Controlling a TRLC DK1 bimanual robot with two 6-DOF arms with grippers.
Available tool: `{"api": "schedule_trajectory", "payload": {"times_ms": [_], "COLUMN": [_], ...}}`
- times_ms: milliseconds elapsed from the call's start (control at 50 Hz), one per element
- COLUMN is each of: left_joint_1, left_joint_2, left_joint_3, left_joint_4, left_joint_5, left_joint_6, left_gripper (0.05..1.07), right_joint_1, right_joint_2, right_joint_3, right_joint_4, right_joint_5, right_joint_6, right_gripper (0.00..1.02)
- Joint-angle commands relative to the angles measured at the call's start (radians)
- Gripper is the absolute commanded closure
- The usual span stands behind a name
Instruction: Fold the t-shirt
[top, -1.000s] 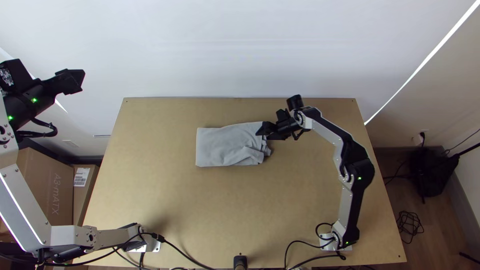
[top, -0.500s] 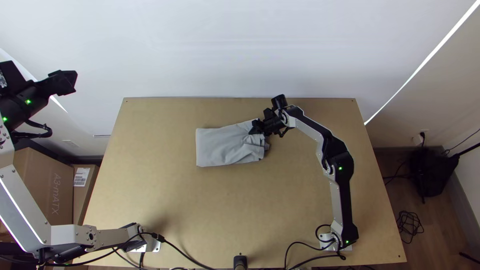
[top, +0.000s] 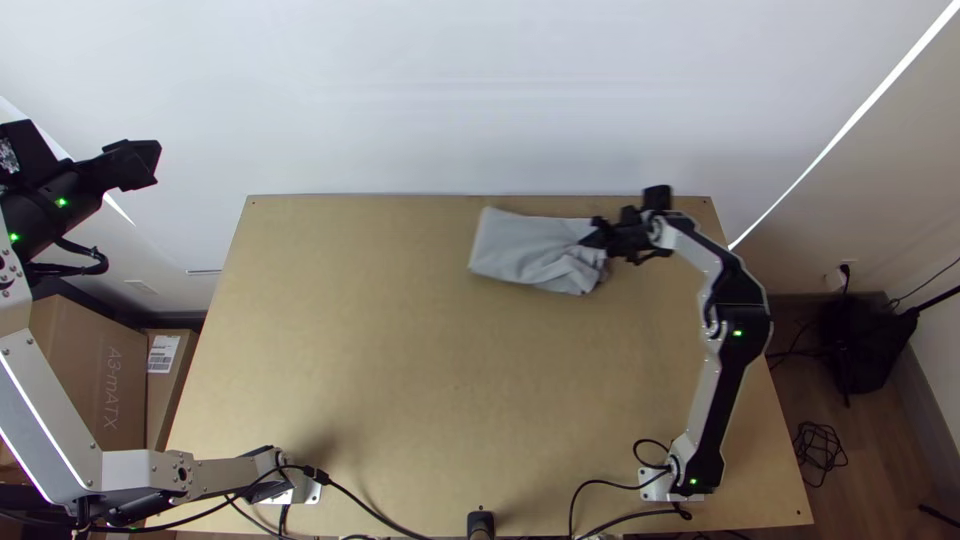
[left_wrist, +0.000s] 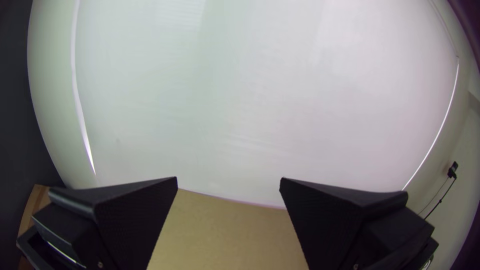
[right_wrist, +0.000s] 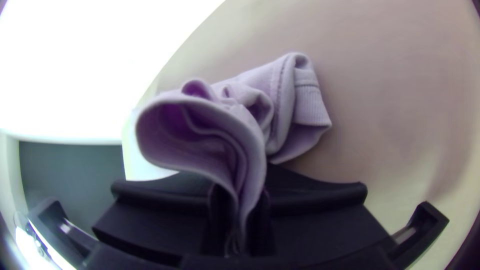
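The grey t-shirt (top: 530, 247) lies as a folded, roughly rectangular bundle toward the back right of the table, smooth at its left part and rumpled at its right end. My right gripper (top: 596, 236) is at that right end. In the right wrist view, layered edges of the t-shirt (right_wrist: 200, 135) rise from between the pressed-together fingers of my right gripper (right_wrist: 240, 215). My left gripper (top: 150, 165) hangs beyond the table's left edge, away from the cloth. In the left wrist view, my left gripper (left_wrist: 228, 187) has its fingers wide apart with nothing between them.
The wooden table (top: 370, 400) shows bare wood left of and in front of the cloth. A white wall (top: 480, 100) rises behind its far edge. Cardboard boxes (top: 100, 370) stand off the left side, and cables (top: 380, 515) run along the near edge.
My right gripper first moved slightly left at the cloth's end, then right toward the table's back right corner, dragging and slightly turning the t-shirt. The left arm has barely shifted.
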Motion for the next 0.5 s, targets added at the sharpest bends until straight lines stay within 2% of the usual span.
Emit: {"api": "schedule_trajectory", "payload": {"times_ms": [0, 200, 300, 320, 420, 480], "left_joint_1": [-0.011, -0.012, -0.014, -0.014, -0.014, -0.014], "left_joint_2": [0.003, 0.005, 0.006, 0.006, 0.006, 0.008], "left_joint_3": [0.025, 0.027, 0.019, 0.016, 0.005, 0.002], "left_joint_4": [0.011, 0.031, 0.031, 0.031, 0.029, 0.031], "left_joint_5": [0.012, 0.02, 0.031, 0.031, 0.038, 0.042], "left_joint_6": [0.004, 0.004, -0.004, -0.004, -0.005, -0.004], "left_gripper": [0.09, 0.09, 0.09, 0.09, 0.09, 0.09], "right_joint_1": [-0.115, -0.311, -0.38, -0.392, -0.443, -0.466], "right_joint_2": [-0.057, -0.067, -0.067, -0.068, -0.068, -0.067], "right_joint_3": [-0.033, -0.035, -0.038, -0.039, -0.027, -0.016], "right_joint_4": [0.009, 0.011, 0.011, 0.011, 0.017, 0.029], "right_joint_5": [0.029, 0.054, 0.055, 0.055, 0.08, 0.103], "right_joint_6": [0.024, 0.028, 0.028, 0.025, 0.014, 0.008], "right_gripper": [1.0, 1.0, 0.98, 0.92, 0.51, 0.35]}}
